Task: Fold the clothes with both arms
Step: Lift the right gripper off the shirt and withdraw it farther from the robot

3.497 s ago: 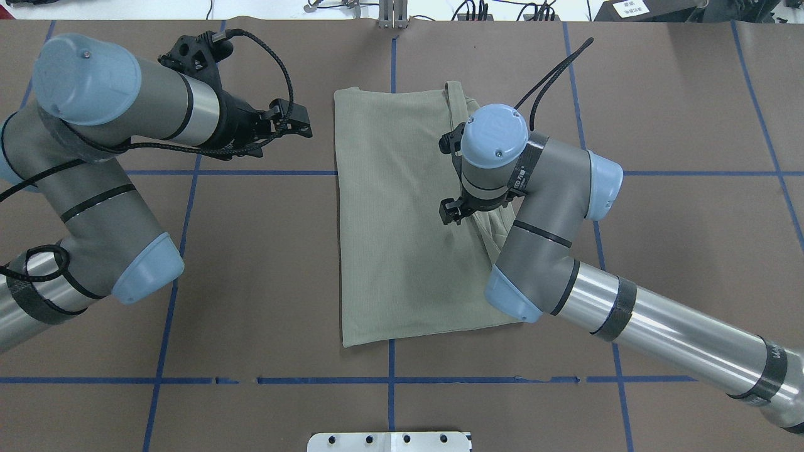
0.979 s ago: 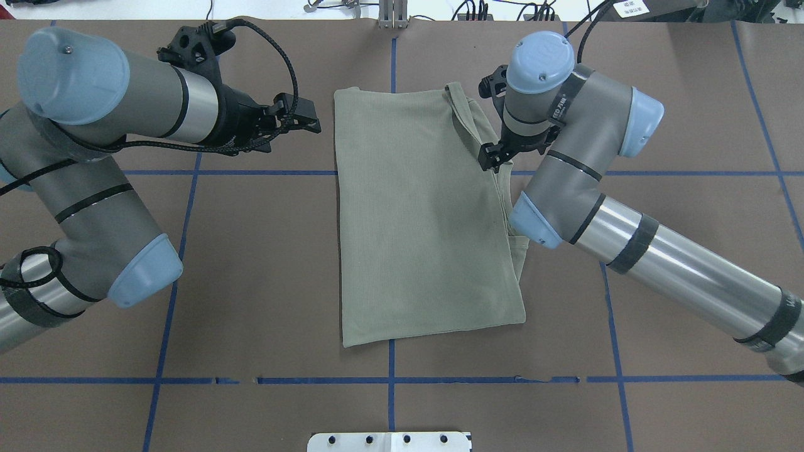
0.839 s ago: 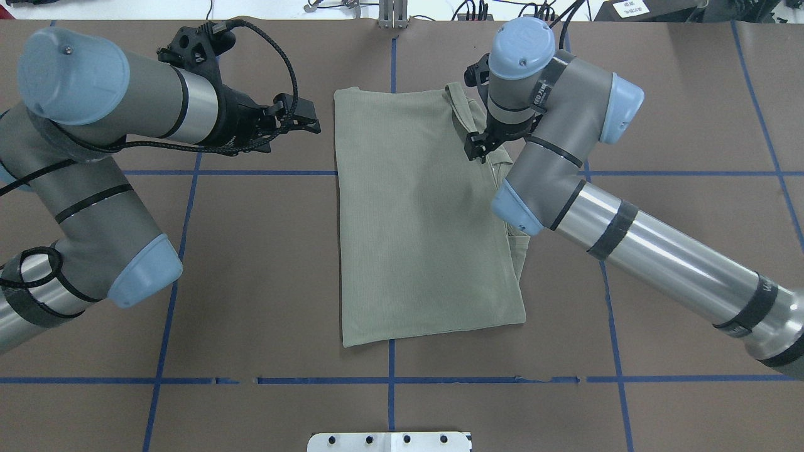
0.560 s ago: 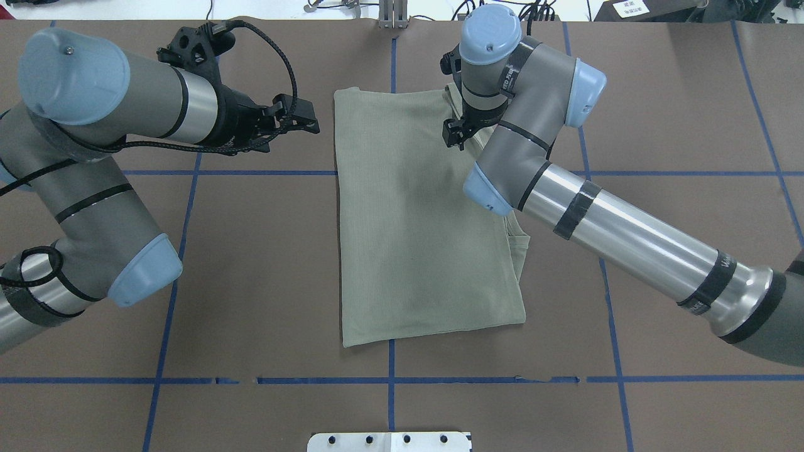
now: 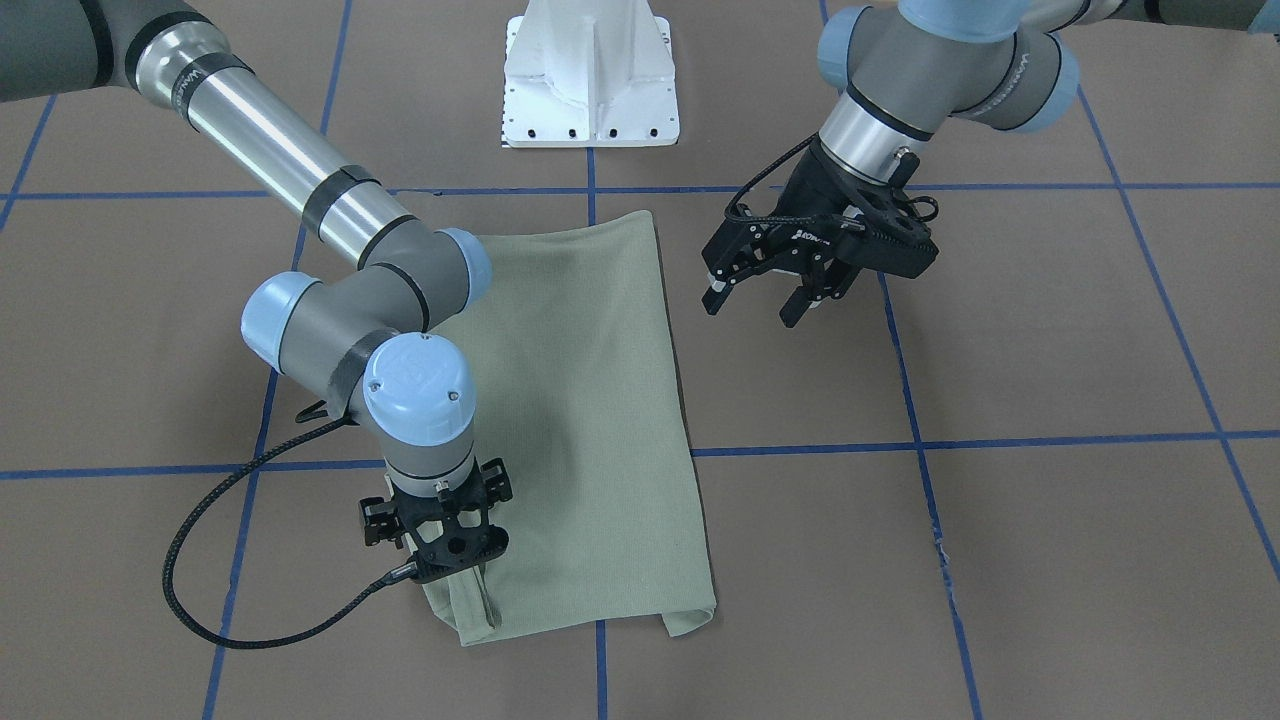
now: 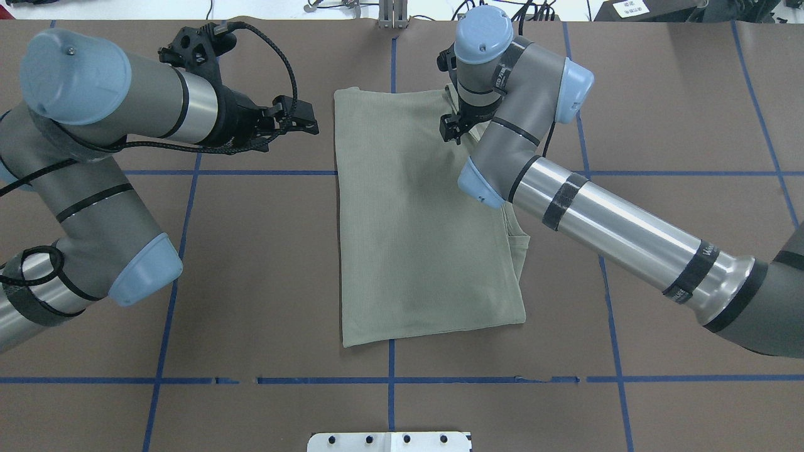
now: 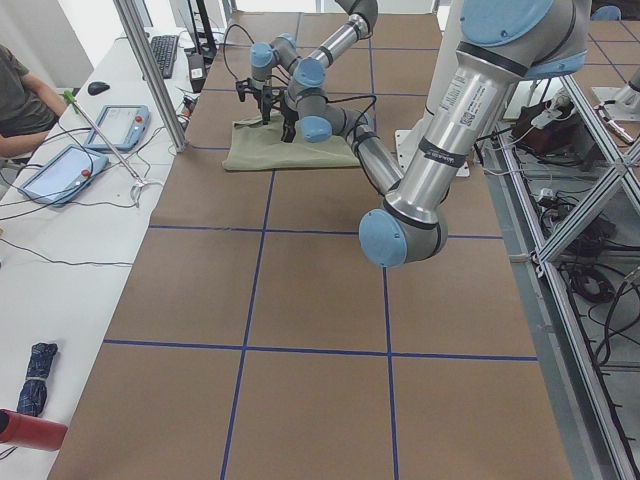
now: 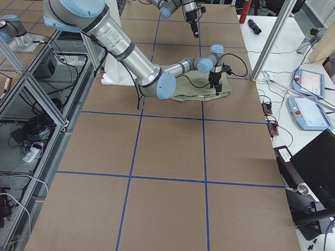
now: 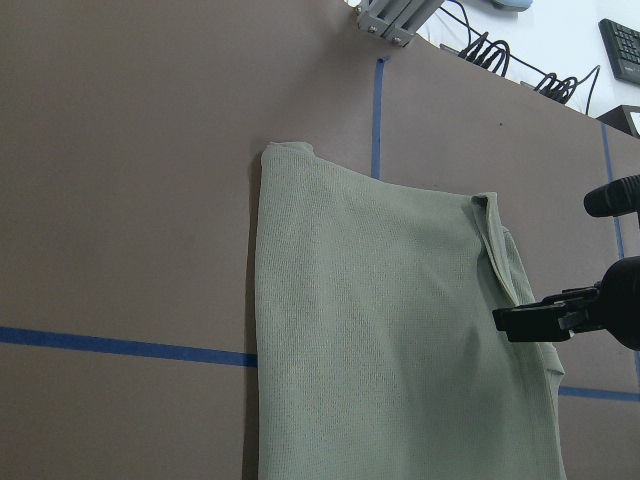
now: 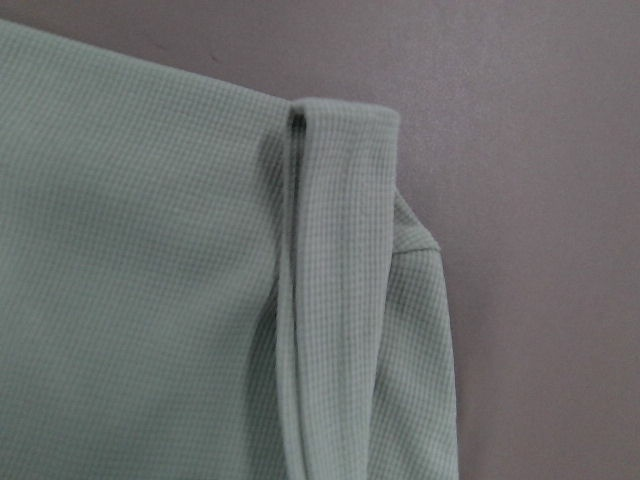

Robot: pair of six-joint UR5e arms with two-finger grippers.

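One sage-green knit shirt (image 6: 421,238) is laid folded on the brown counter (image 6: 659,113). Left gripper (image 5: 750,310): jaws spread wide, empty, beside it. Right gripper (image 6: 450,129): above the far corner band, jaws open. A single layer might be pinched, and the fold dragged open.

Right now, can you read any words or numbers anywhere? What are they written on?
"RO...": white lettering on the left gripper seems to start like this; the rest is blurred.
White letters on the black bands of the right arm: too blurred to read.
White label past the far edge of the table: print too small to read.
Shirt: no writing shows.
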